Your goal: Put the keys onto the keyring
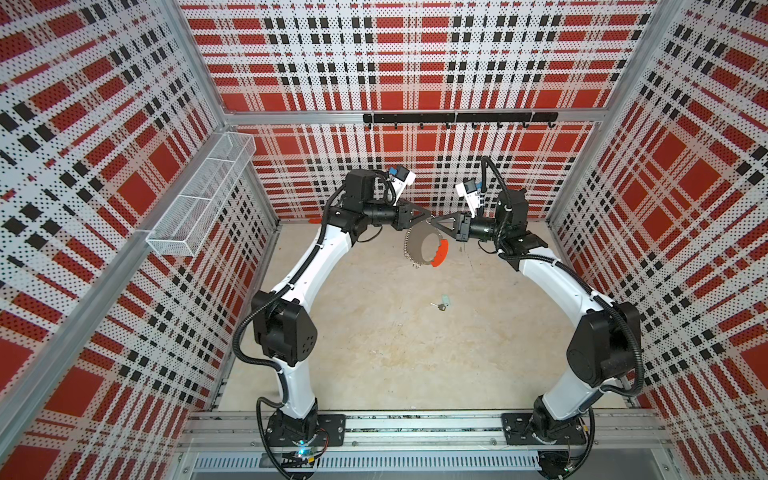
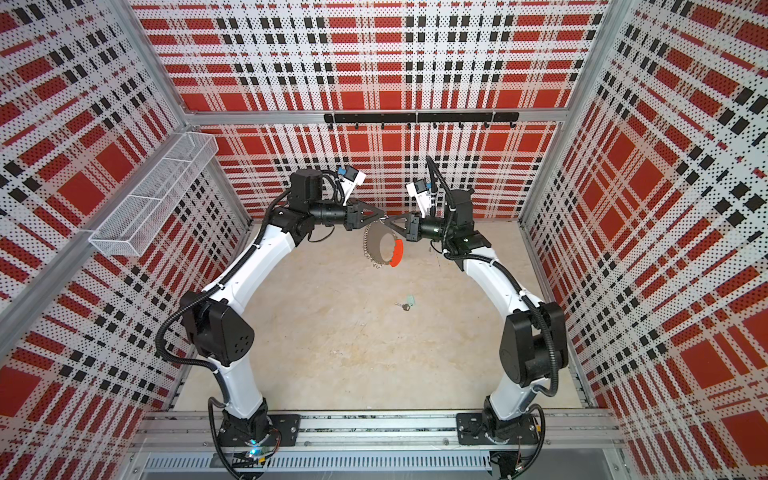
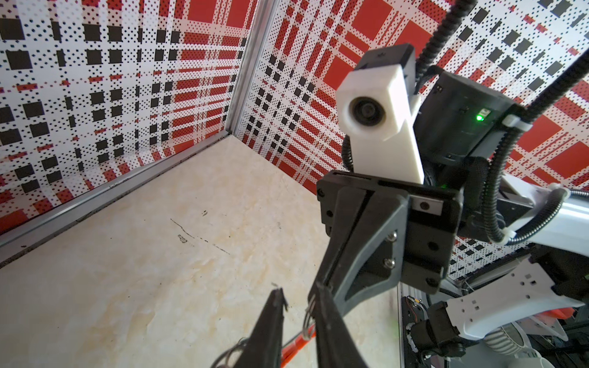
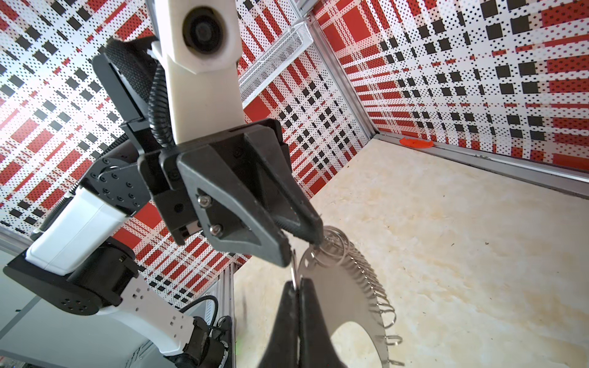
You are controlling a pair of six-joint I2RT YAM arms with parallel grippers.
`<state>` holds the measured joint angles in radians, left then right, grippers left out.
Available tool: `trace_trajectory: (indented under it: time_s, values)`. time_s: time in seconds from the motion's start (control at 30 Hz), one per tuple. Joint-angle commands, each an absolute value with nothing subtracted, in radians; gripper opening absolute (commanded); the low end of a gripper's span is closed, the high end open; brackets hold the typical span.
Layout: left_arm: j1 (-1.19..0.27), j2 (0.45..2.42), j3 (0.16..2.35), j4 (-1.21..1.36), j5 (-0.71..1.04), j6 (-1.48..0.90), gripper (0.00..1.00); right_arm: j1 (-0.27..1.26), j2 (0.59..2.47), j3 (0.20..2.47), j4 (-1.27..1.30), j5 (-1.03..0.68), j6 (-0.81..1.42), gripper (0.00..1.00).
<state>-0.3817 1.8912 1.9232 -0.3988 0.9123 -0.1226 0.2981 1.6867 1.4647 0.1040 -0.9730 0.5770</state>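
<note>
The right gripper is clamped shut on one wire clip at the top rim of the keyring and carries it clear of the table. The ring hangs edge-down at about 7 o'clock from the pinch in both top views, with its orange-red arc at roughly 4 o'clock on the rim.

The left gripper meets it nose to nose from 9 o'clock. Its jaws stand a narrow gap apart, with a neighbouring clip lying against one finger. I see no firm hold on it.

The keys lie on the table at about 6 o'clock from the ring, well apart from both grippers — the silver key with its mint-green tag, not yet on any clip.

The step in hand looks like readying the ring, either passing it between arms or taking hold of a second clip. No key has been threaded, so the task is early.

Next, one arm probably has to hold the ring steady alone while the other goes down for the key — a small, flat pick off the table. The key then has to be worked onto a thin, springy clip, which leaves little room for misalignment.
</note>
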Motion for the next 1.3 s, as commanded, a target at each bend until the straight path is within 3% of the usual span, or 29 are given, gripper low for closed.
trace_trajectory:
  time_s: [0.0,0.43,0.7,0.73,0.83,0.97,1.13,1.27]
  values:
    - [-0.387,1.906,1.948,-0.43,0.922,-0.109,0.21,0.295,1.685,1.472,0.25,-1.006,0.644,0.03]
    - [-0.388,1.905,1.95,-0.438,0.925,-0.101,0.0,0.299,1.697,1.49,0.235,-1.003,0.653,0.04]
    - [-0.386,1.902,1.957,-0.44,0.892,-0.103,0.0,0.315,1.698,1.55,0.01,-0.92,0.49,0.03]
    - [-0.387,1.902,1.957,-0.44,0.889,-0.101,0.0,0.316,1.698,1.555,-0.003,-0.91,0.483,0.05]
    - [-0.388,1.899,1.958,-0.447,0.871,-0.096,0.0,0.315,1.68,1.555,-0.039,-0.859,0.451,0.3]
    - [-0.389,1.895,1.959,-0.465,0.849,-0.082,0.0,0.3,1.634,1.54,-0.101,-0.758,0.389,0.47]
    - [-0.398,1.899,1.967,-0.495,0.836,-0.067,0.0,0.247,1.574,1.493,-0.085,-0.763,0.371,0.52]
    - [-0.414,1.914,2.009,-0.554,0.84,-0.033,0.0,0.227,1.587,1.509,-0.093,-0.827,0.326,0.46]
